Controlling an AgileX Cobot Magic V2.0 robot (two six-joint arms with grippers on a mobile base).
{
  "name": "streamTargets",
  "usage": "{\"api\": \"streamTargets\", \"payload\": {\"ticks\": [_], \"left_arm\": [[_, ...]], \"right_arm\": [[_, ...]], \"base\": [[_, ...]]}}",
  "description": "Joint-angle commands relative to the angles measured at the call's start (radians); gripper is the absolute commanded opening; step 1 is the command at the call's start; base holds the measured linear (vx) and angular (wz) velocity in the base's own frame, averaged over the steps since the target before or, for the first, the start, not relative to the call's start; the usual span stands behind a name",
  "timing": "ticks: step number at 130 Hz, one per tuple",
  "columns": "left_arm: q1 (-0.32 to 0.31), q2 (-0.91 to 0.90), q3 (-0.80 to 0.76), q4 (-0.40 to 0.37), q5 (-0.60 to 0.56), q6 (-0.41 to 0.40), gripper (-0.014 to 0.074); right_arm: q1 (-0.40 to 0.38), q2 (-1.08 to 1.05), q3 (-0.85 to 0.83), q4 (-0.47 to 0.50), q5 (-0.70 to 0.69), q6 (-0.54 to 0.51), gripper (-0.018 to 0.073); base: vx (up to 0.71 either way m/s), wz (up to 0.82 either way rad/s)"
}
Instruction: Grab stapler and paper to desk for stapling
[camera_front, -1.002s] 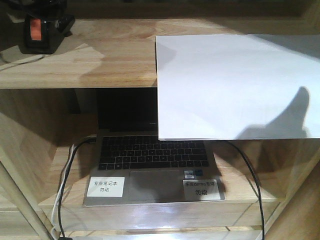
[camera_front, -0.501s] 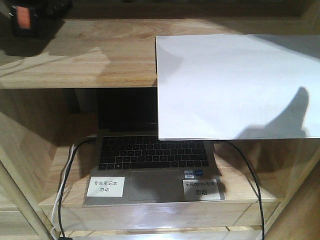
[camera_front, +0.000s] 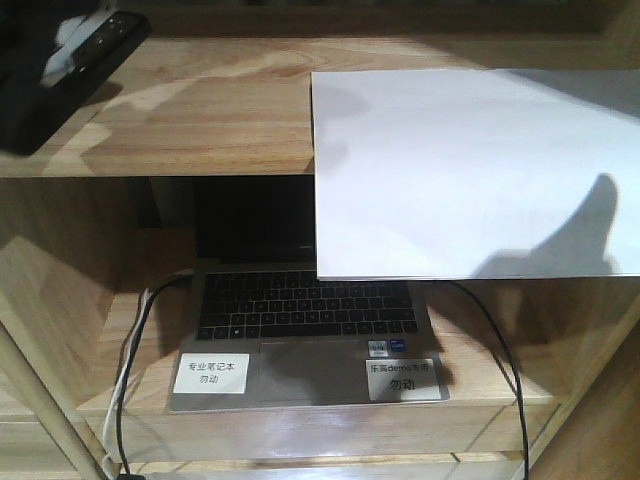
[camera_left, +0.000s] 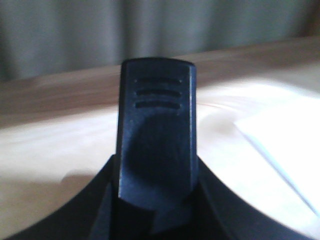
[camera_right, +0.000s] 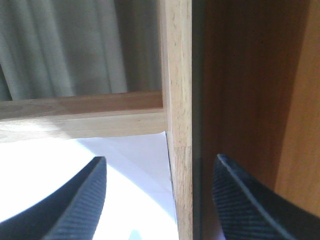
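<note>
The black stapler (camera_left: 156, 125) stands end-on between the jaws of my left gripper (camera_left: 155, 202), which is shut on it above the light wooden shelf top. In the front view gripper and stapler form one dark mass (camera_front: 70, 70) at the top left corner, off the shelf surface. The white paper (camera_front: 470, 170) lies on the right of the shelf top, its front part overhanging the edge. My right gripper (camera_right: 160, 200) is open, its left finger over the paper (camera_right: 75, 165) and its right finger past the shelf's upright post (camera_right: 177, 100). The desk is out of view.
Below the shelf top an open laptop (camera_front: 305, 320) with two white labels sits in a lower compartment. Black and white cables (camera_front: 135, 340) run down its left side and a black cable (camera_front: 500, 350) runs down its right. Grey curtains (camera_right: 65, 45) hang behind the shelf.
The stapler left the shelf's far left end, went up and left, and now hangs nearer the camera in my left gripper. Its orange-red patch no longer shows. The paper has not moved.
</note>
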Motion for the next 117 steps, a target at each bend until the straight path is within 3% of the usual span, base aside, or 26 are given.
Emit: {"api": "streamTargets", "payload": {"ticks": [1,21,41,117], "left_arm": [[-0.005,-0.102,0.048,-0.094,-0.139,0.126,-0.0008],[-0.005,-0.215,0.162,-0.25,-0.145,0.297,-0.0008],[-0.005,-0.327,0.25,-0.354,-0.145,0.374,-0.0008],[-0.005,-0.817,0.534,-0.357,-0.139,0.381,-0.0008]], "right_arm": [[-0.008,0.01,-0.024,-0.009,-0.07,-0.005,0.0433],[-0.008,0.01,-0.024,-0.009,-0.07,-0.005,0.0433],[-0.008,0.01,-0.024,-0.009,-0.07,-0.005,0.0433],[-0.008,0.01,-0.024,-0.009,-0.07,-0.005,0.0433]], "base": [[0.0,0.0],[0.0,0.0],[0.0,0.0],[0.0,0.0]]}}
